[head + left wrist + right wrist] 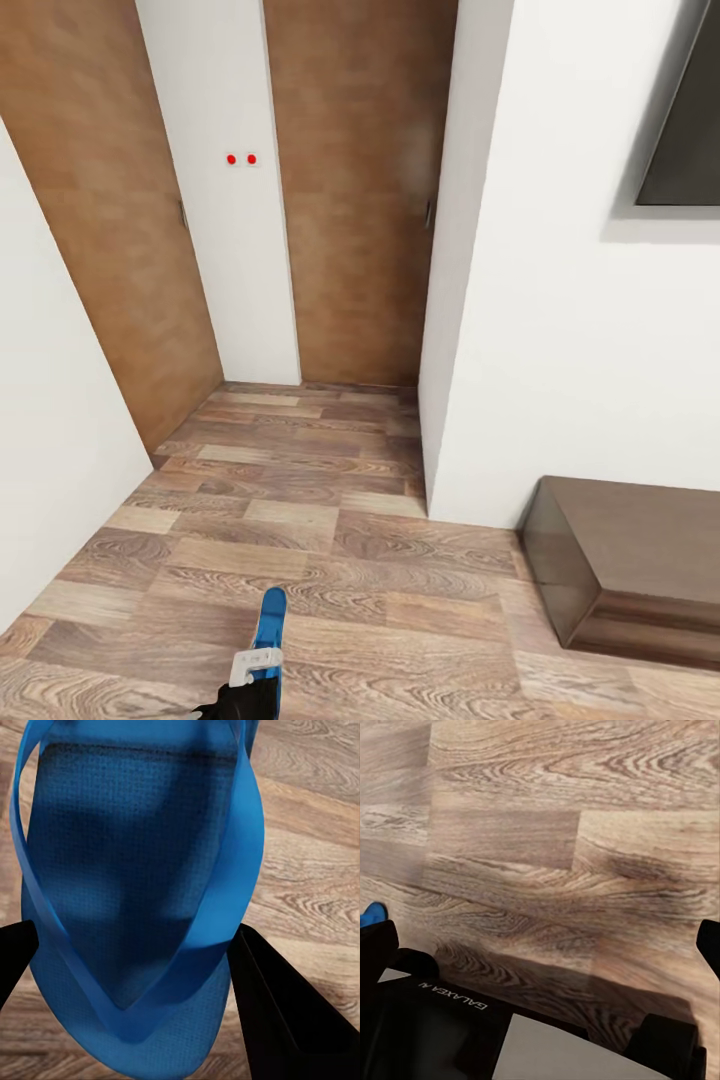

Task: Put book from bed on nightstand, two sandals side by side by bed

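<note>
Sandal [135, 907], 1 of the 2 blue flip-flops, is in the left gripper [142, 967]: dark fingers [277, 1020] sit either side of the sole, clamped on it, and it rides clear of the floor. In the head view its blue tip [270, 620] pokes out near the bottom edge, just left of centre.

Largest to smallest in the head view: white walls [560, 330]; wood-plank floor [300, 520]; 2 brown doors, 1 far left [90, 200], 1 far centre [360, 190]; long dark brown low cabinet [630, 570] near right; dark panel [690, 120] upper right; 2 red dots [241, 159] on the wall strip between the doors.

Right gripper [540, 952] hangs over bare planks, fingers apart, nothing between them.

Progress, judged: early to middle. 1 sandal picked up but not placed. Robot looks to be in transit, facing a corner with doors. Left to do: set this sandal by the bed, bring the 2nd beside it, move the book to a nightstand.
</note>
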